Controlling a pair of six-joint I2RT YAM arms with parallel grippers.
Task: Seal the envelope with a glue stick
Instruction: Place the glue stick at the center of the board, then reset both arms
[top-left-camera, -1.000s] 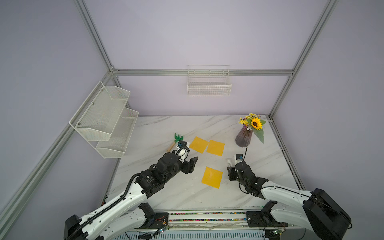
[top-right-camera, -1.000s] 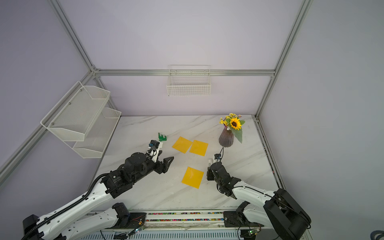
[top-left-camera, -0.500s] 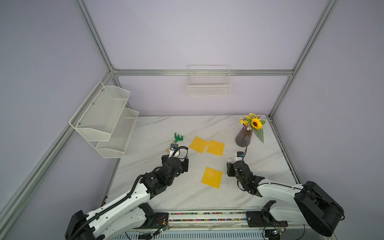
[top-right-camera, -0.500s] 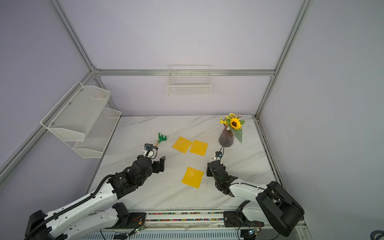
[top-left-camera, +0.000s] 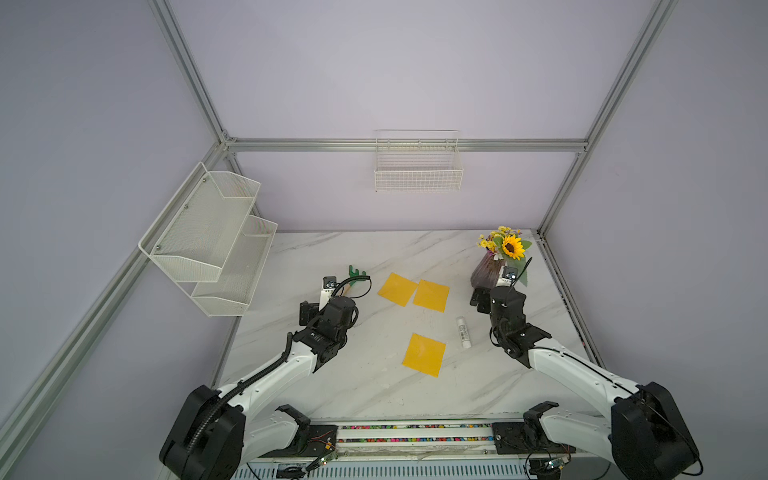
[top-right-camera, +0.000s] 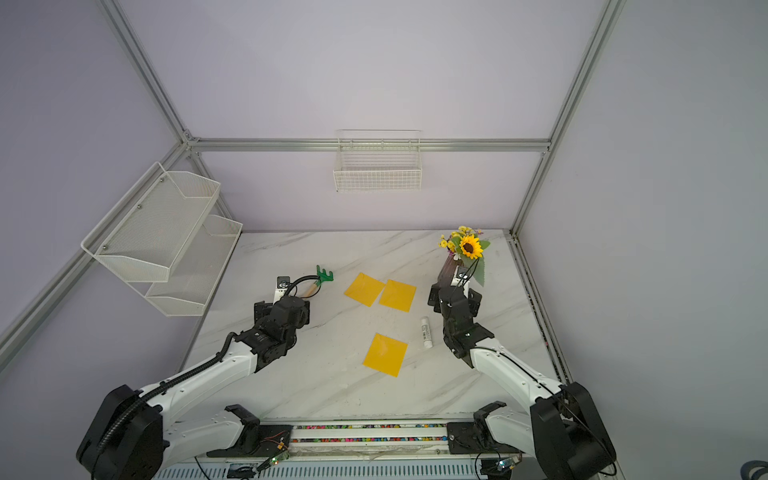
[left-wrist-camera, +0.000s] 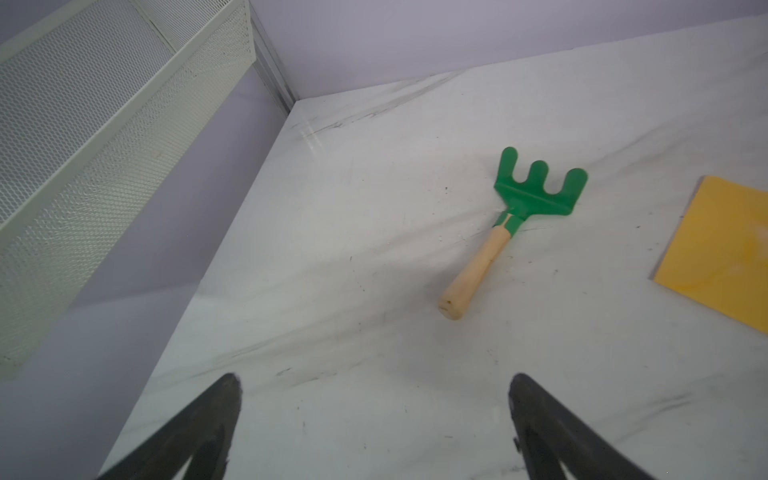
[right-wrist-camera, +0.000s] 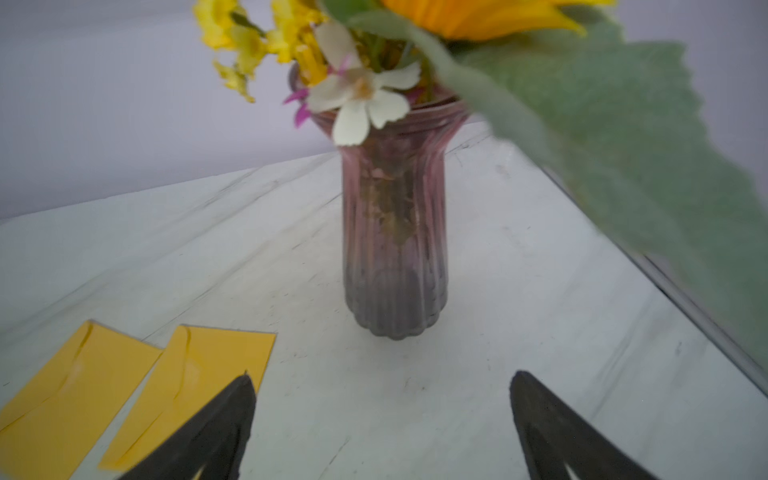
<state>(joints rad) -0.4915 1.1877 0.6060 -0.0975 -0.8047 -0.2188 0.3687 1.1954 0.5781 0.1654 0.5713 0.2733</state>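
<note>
The glue stick (top-left-camera: 464, 331) (top-right-camera: 426, 331), a small white tube with a printed label, lies loose on the marble table. Three yellow envelopes lie flat: two side by side farther back (top-left-camera: 397, 289) (top-left-camera: 431, 295) and one nearer (top-left-camera: 424, 354), just left of the glue stick. My right gripper (top-left-camera: 496, 297) (right-wrist-camera: 380, 386) is open and empty, beyond and right of the glue stick, facing the vase. My left gripper (top-left-camera: 326, 305) (left-wrist-camera: 374, 386) is open and empty at the table's left, pointing at the rake.
A green-headed toy rake (top-left-camera: 357, 274) (left-wrist-camera: 519, 216) lies ahead of the left gripper. A purple vase (top-left-camera: 486, 274) (right-wrist-camera: 395, 249) of flowers stands close before the right gripper. A white mesh shelf (top-left-camera: 208, 241) hangs on the left wall, a wire basket (top-left-camera: 417, 174) on the back wall.
The right gripper opened, let go of the glue stick and moved back toward the vase; the stick now lies on the table. The left arm drew away leftward and its jaws widened.
</note>
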